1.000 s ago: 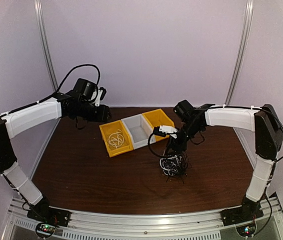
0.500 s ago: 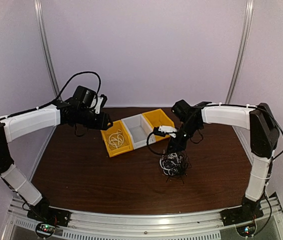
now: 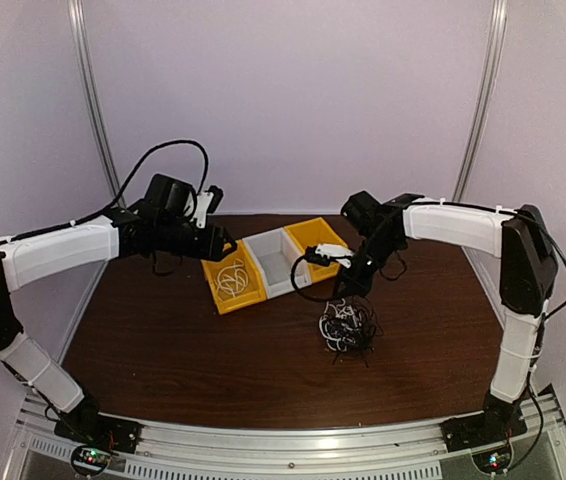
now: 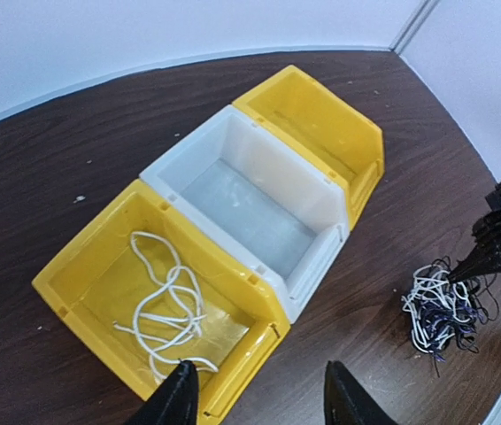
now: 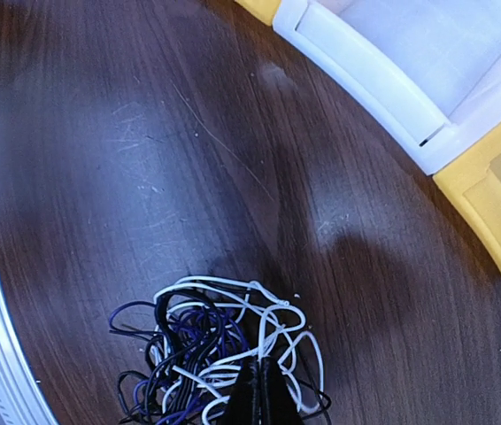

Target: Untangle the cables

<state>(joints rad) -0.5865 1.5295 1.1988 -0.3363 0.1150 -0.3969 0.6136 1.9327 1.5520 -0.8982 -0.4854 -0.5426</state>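
Here the right gripper (image 5: 257,391) presses its fingers flat together at bottom centre, tips buried in the cable tangle (image 5: 199,341); whether a strand is pinched I cannot tell. Bare table (image 5: 100,150) stretches up to the white bin (image 5: 366,80) edge, upper right. The left gripper (image 4: 259,385) hangs parted and empty over the near rim of a yellow bin (image 4: 73,266), a loose white cable (image 4: 166,305) inside.

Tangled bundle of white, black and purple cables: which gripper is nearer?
Right. The right gripper has its fingers shut, tips in the top of the tangled cable bundle. The left gripper hangs open over the yellow plastic bin holding a white cord, well to the left.
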